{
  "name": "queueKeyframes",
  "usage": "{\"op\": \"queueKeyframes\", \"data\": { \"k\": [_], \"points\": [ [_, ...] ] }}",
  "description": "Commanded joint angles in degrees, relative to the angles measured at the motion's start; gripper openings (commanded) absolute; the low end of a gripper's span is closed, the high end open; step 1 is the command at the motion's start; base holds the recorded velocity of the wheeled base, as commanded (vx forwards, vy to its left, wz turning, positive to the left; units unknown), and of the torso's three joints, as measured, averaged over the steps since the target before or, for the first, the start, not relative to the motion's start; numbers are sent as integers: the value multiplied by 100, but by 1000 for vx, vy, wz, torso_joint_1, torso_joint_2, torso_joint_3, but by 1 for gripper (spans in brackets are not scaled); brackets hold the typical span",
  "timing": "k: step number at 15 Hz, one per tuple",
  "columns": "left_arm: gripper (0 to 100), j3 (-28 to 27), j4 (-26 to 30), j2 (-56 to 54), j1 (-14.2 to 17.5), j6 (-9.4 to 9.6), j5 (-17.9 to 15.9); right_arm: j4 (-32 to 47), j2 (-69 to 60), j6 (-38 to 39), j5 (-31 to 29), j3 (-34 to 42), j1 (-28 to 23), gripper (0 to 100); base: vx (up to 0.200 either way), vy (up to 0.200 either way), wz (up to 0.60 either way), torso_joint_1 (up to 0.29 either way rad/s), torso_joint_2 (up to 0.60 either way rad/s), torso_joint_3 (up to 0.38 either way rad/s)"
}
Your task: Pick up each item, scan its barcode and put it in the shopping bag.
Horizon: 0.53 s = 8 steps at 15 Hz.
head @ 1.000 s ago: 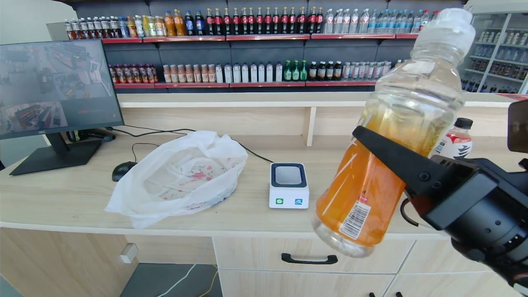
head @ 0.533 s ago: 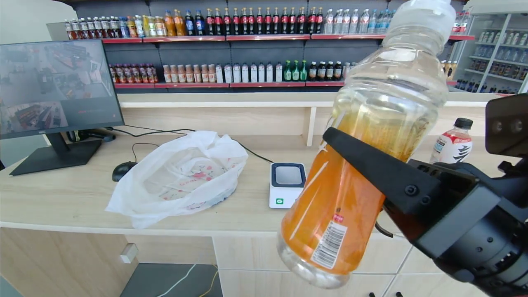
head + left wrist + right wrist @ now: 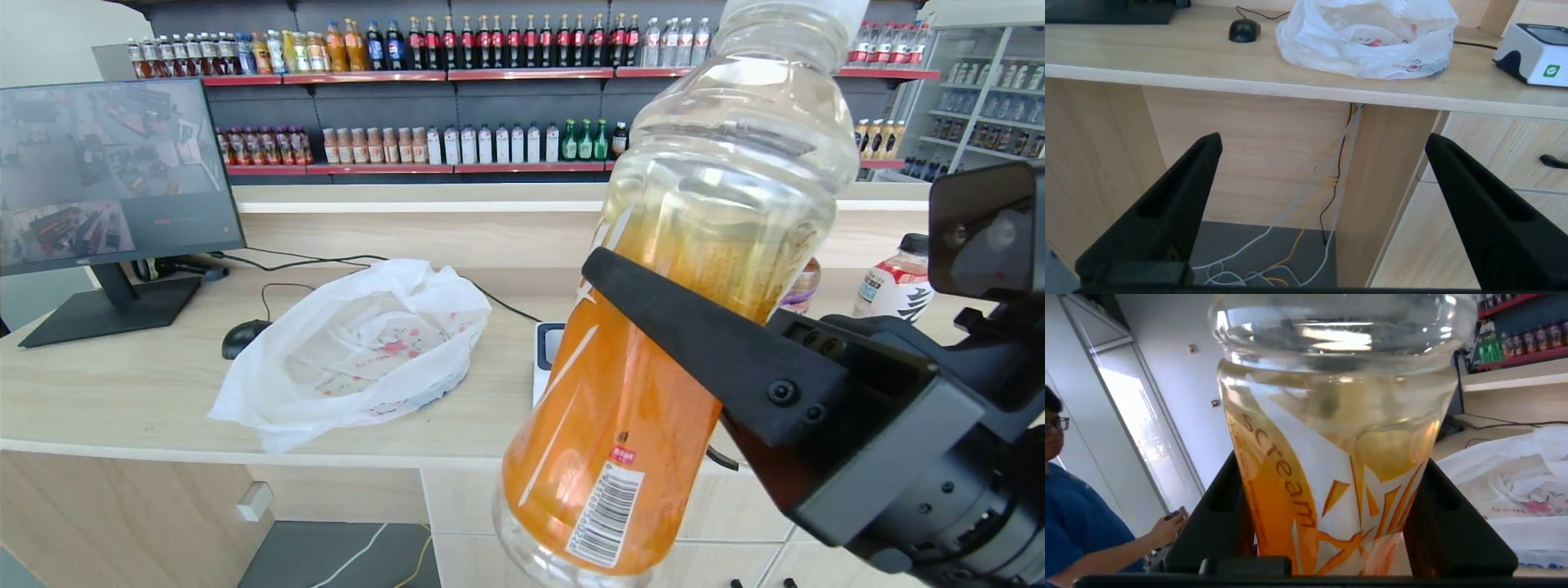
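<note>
In the head view the right gripper point(image 3: 678, 294) is clamped around the middle of the orange drink bottle point(image 3: 620, 425), held in the air close to the camera in front of the counter point(image 3: 122, 392). The bottle is tilted, neck up and away and base low. Orange liquid fills its lower part, the upper part is clear, and the barcode point(image 3: 606, 514) near the base faces the camera. Beside and beyond it the scanner point(image 3: 545, 347) is partly hidden. Farther left the white shopping bag point(image 3: 359, 351) lies slumped with its mouth open; whether anything is in it cannot be told. A mouse point(image 3: 243, 336) and a monitor point(image 3: 114, 171) stand at the left, a small white bottle with a black cap point(image 3: 896, 286) at the right, and shelves point(image 3: 490, 73) lined with drinks run along the back wall. In the left wrist view the left gripper point(image 3: 1323, 147) hangs below the counter edge with its fingers spread wide and nothing between them. Cables point(image 3: 1323, 220) trail down under the counter, and a drawer handle point(image 3: 1552, 162) is at the side. In the right wrist view the bottle sits squeezed between the two black fingers point(image 3: 1229, 506), with the bag on the counter behind.
</note>
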Motion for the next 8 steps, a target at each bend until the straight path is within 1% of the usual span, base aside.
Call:
{"op": "queueKeyframes", "data": {
  "k": [1,8],
  "points": [
    [100,5,-1,-2,0,-3,-4,1,49,-1,15,-8,3,0,0,0,0,0,0,0],
    [100,-4,-1,-2,0,6,-4,1,58,-1,76,-25,3,0,0,0,0,0,0,0]
  ]
}}
